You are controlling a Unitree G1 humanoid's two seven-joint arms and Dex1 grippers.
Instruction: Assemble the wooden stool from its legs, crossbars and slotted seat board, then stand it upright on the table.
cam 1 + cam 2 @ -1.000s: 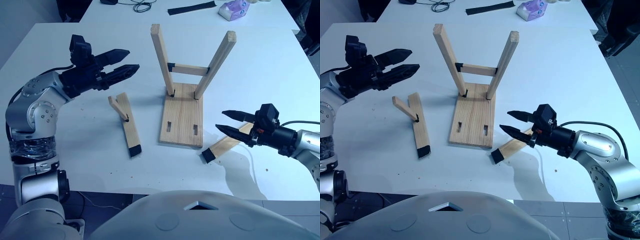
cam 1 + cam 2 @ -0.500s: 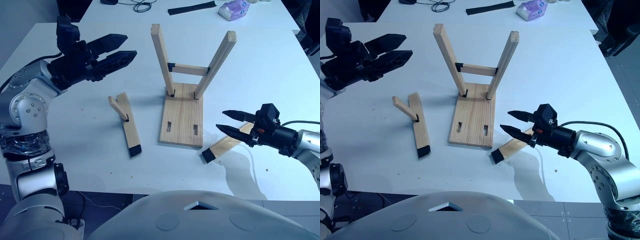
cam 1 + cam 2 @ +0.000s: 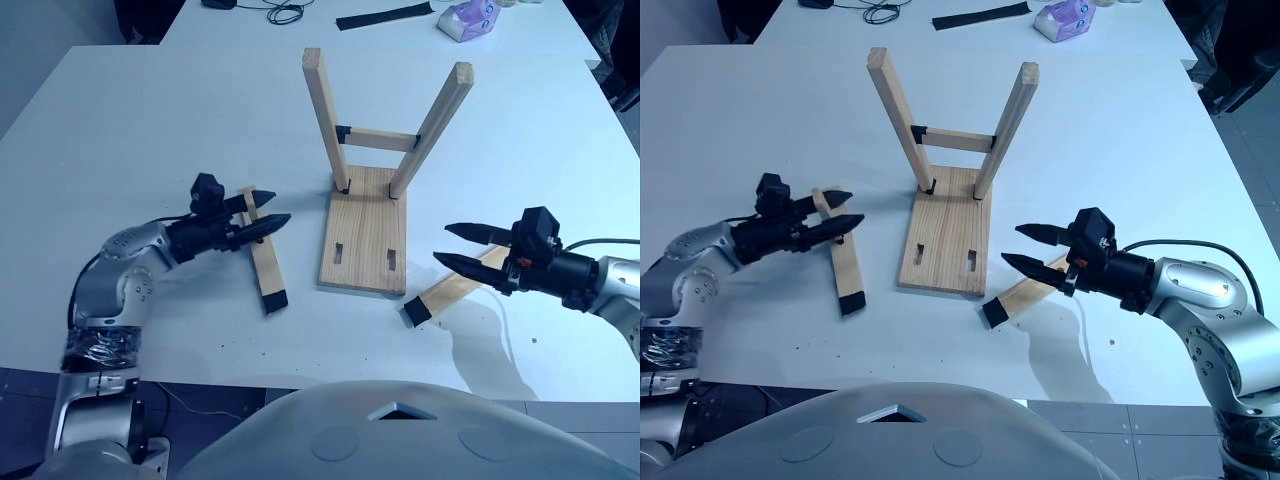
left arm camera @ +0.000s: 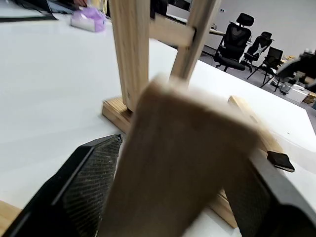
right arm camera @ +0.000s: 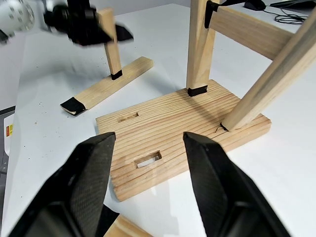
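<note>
Pale seat board (image 3: 362,232) bears two upright legs (image 3: 325,115); left gripper (image 3: 279,208) gapes astride loose crossbar (image 5: 112,54); right gripper (image 3: 442,244) gapes.

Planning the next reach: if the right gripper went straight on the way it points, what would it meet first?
Likely the seat board, at the edge facing it. Depth is unclear, so it might pass just over.

Head stereo pair looking down over table (image 3: 120,120), wrist cameras low, close, sharing seat board (image 5: 168,118)
</note>
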